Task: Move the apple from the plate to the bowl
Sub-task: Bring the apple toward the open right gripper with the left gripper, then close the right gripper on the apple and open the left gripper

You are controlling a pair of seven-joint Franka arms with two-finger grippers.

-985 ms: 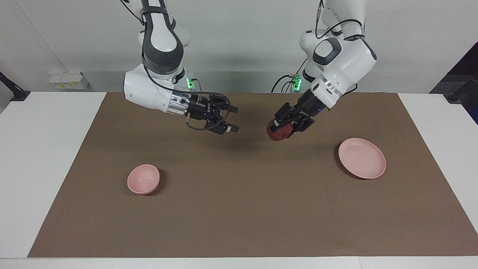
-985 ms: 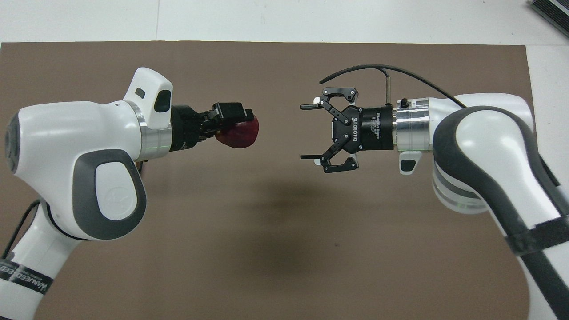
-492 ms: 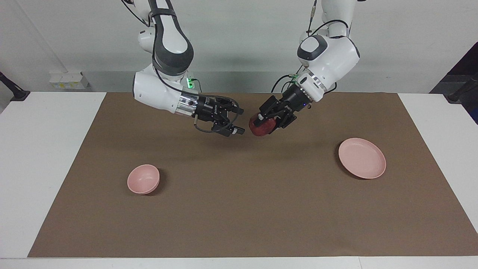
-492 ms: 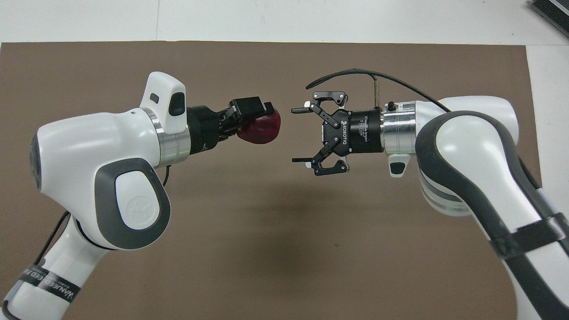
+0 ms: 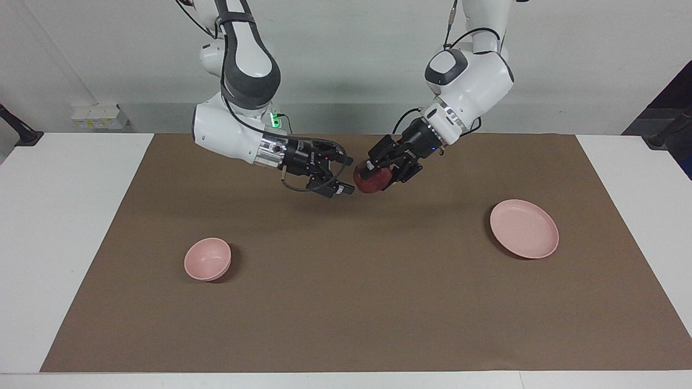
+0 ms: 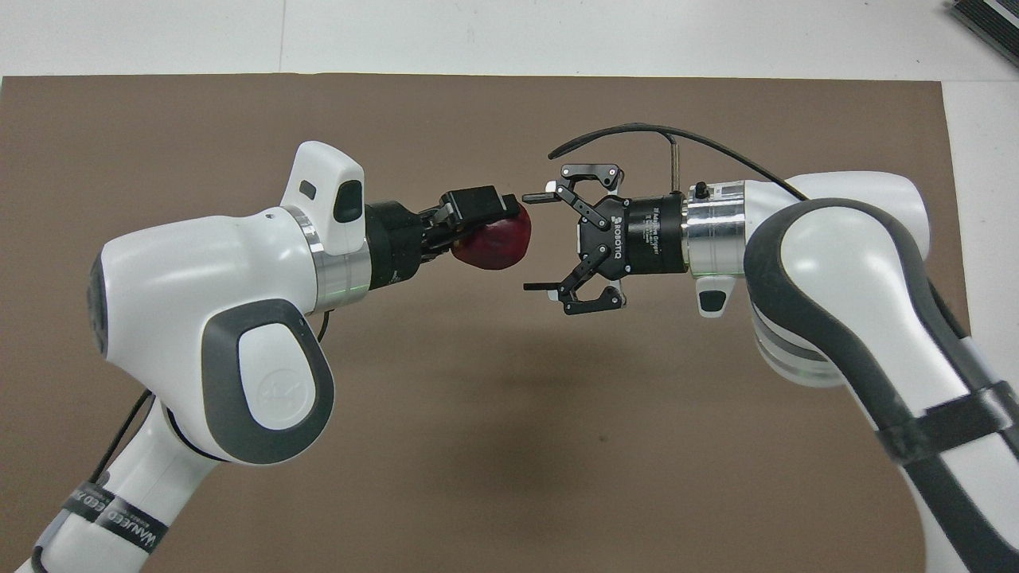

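My left gripper [image 5: 374, 174] is shut on the dark red apple [image 5: 367, 184] and holds it in the air over the middle of the brown mat. It also shows in the overhead view [image 6: 492, 227] with the apple [image 6: 500, 248]. My right gripper [image 5: 348, 174] is open and faces the apple, whose edge is just at its fingertips; in the overhead view [image 6: 535, 240] the fingers stand wide apart. The pink plate [image 5: 524, 228] lies bare toward the left arm's end. The pink bowl [image 5: 207, 260] stands empty toward the right arm's end. The arms hide both in the overhead view.
A brown mat [image 5: 346, 302] covers most of the white table [image 5: 59, 227]. A white socket box [image 5: 100, 116] sits at the wall near the right arm's end.
My left gripper has carried the apple from the plate's side toward the right gripper. The right gripper moved a little to meet it, then held still. The gap between them has closed.
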